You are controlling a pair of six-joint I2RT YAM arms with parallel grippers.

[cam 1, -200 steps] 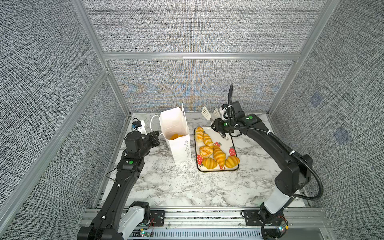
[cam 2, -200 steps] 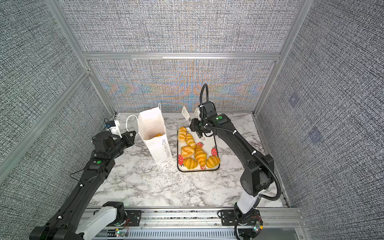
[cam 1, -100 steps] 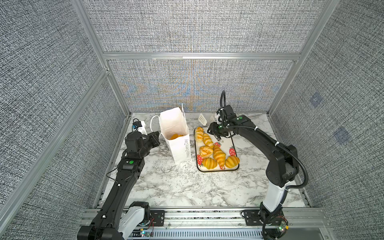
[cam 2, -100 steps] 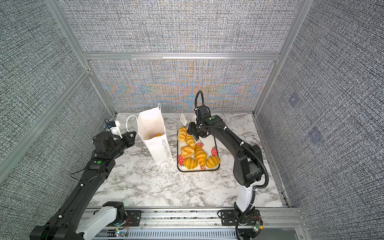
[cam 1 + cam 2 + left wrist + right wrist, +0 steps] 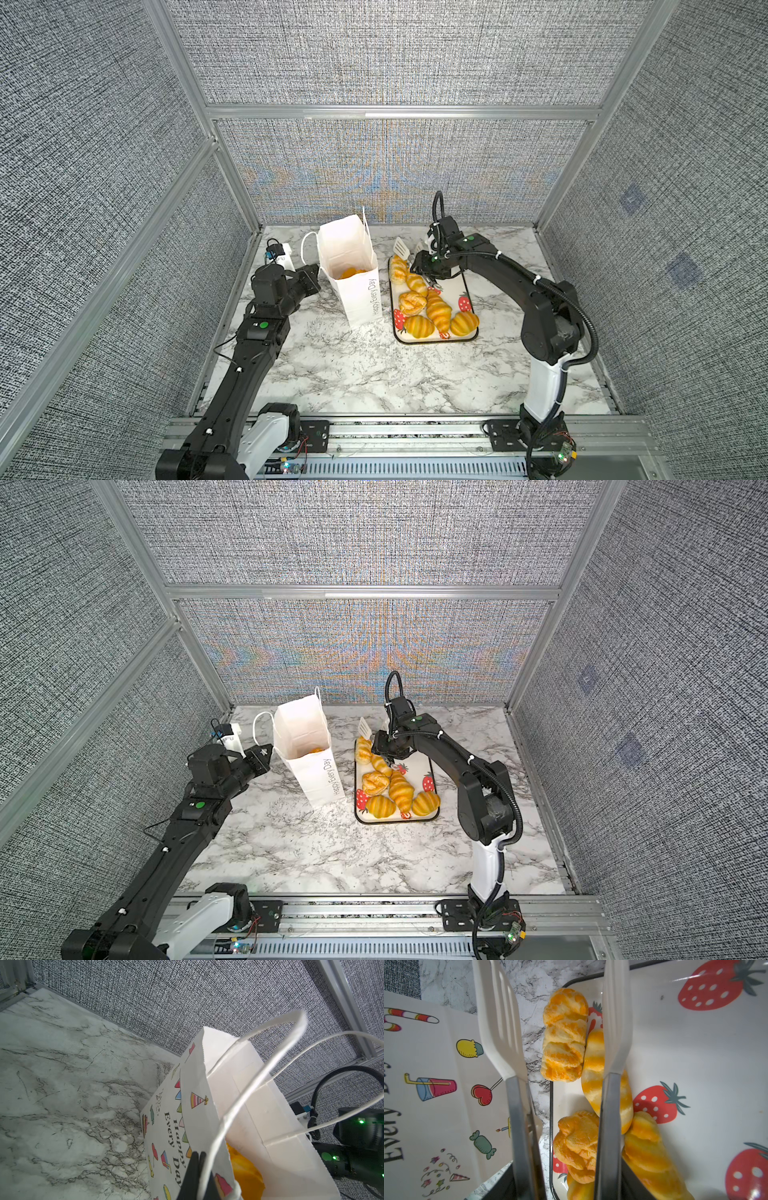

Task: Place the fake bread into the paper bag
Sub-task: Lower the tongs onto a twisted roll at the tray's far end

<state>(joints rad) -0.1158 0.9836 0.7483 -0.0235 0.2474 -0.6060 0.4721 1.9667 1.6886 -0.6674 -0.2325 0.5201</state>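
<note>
Your right gripper (image 5: 417,266) is clamping a pair of white tongs (image 5: 500,1028) with the blades spread apart, hovering over the far end of the tray (image 5: 675,1053). One blade is hanging above a piece of bread (image 5: 438,311) on the tray, the other just outside the tray's rim. Six pieces are lying on the tray. The paper bag (image 5: 357,299) is standing just beside the tray, on your left arm's side, with more bread showing orange inside. Your left gripper (image 5: 197,1161) is sitting fully closed against the bag's rim beside a handle cord (image 5: 300,1020). Cannot tell whether it is pinching anything.
</note>
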